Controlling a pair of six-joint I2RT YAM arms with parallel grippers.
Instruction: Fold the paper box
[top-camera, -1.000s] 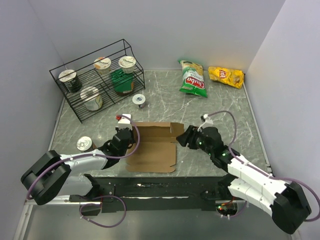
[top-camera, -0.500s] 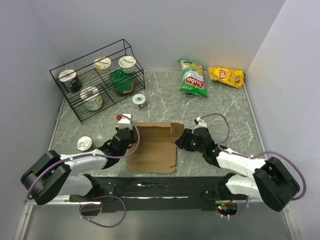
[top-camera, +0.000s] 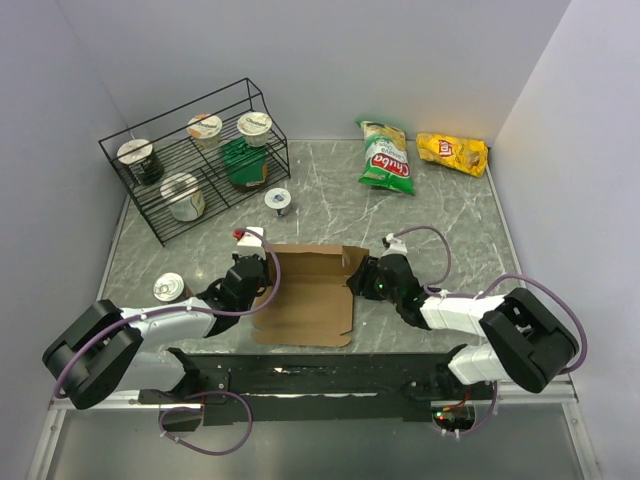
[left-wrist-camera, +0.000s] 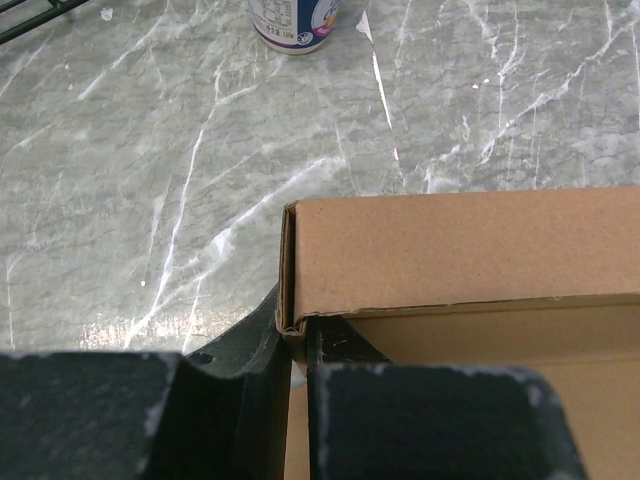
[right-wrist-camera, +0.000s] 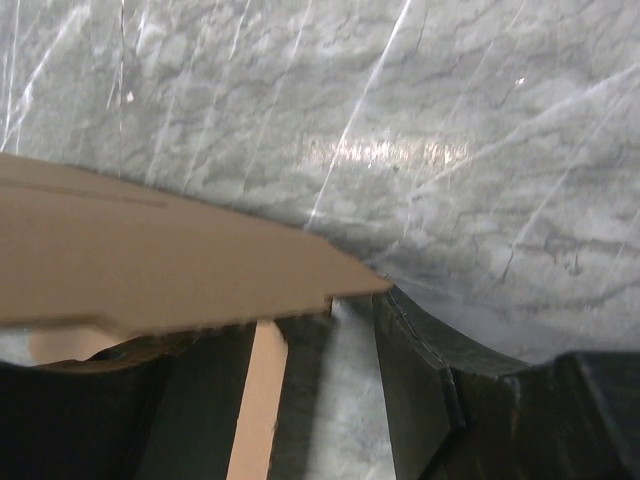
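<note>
- Since a second ago the right arm has folded down and swung inward. The right gripper (top-camera: 362, 280) now sits low at the right edge of the box (top-camera: 310, 290) instead of standing off from it. The left arm and the box have not shifted.
- The box lies near the front middle of the table (top-camera: 450, 230), between the two grippers. Its base is flat, and its far flap is raised into a low wall with a notch towards the right end.
- The left gripper (top-camera: 248, 268) is clamped on the box's far left corner. In the left wrist view, the card edge runs down into the narrow slot between the fingers, just below the folded corner.
- The right gripper's jaws stand apart, with the edge of the right flap between them. In the right wrist view, bare table shows between the card and one finger (right-wrist-camera: 420, 380), so I judge it is not pinched yet.
- The step in hand looks like taking hold of the right flap to raise it.
- To do it well, bring the jaws well over the flap edge before closing, so the grip is not on the tip alone.
- Lift in an arc about the crease instead of pulling outward, or the sheet is likely to slide towards the right arm.
- Keep the left clamp firm and in place as the anchor, so the corner already raised stays square.
- Go slowly. Corrugated card tends to spring back, and it can buckle away from the crease if it is forced.
</note>
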